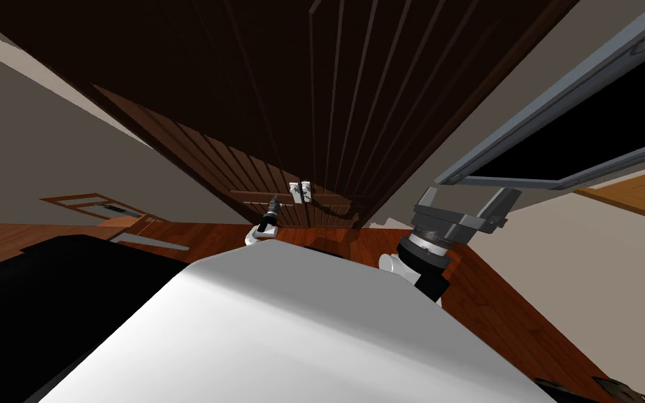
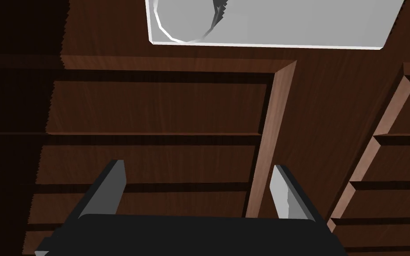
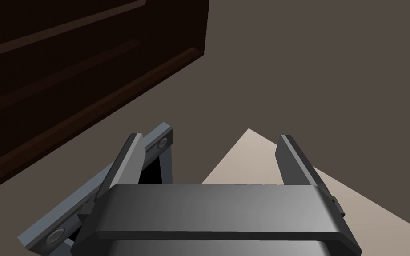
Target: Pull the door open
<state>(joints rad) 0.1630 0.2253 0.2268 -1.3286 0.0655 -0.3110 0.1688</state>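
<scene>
Dark brown door [image 1: 328, 105] dead ahead and close, its slatted face rising across the upper head view. Its pale handle [image 1: 300, 190] sits low on that face, just past the tip of the left forearm. Left hand [image 2: 197, 189] faces the door, fingers [image 2: 110, 191] set wide with nothing between them. It is aimed at the slats [image 2: 155, 106] and an upright rail [image 2: 271, 133], not at the handle itself. In the left wrist view the handle's light grey plate [image 2: 297, 26], with a round knob [image 2: 184, 18], lies beyond the fingertips and apart from them, not yet touched. Right hand [image 3: 211, 162] is held up off to the right by the wall, fingers spread wide, carrying nothing. Handling, as a judgement: a tall rigid leaf, likely heavy, hinged, with no flex. It should resist at first and then follow an arc, so the pull must curve with it. The slats look shallow and angled, so they offer poor purchase and the blades could slip off. The rail stands proud of the slats, with a raised edge. The only sound hold is the knob on the plate: pinch across its sides and close firmly, since it looks smooth and thin blades may slide. The hand needs to shift toward the plate before closing.
</scene>
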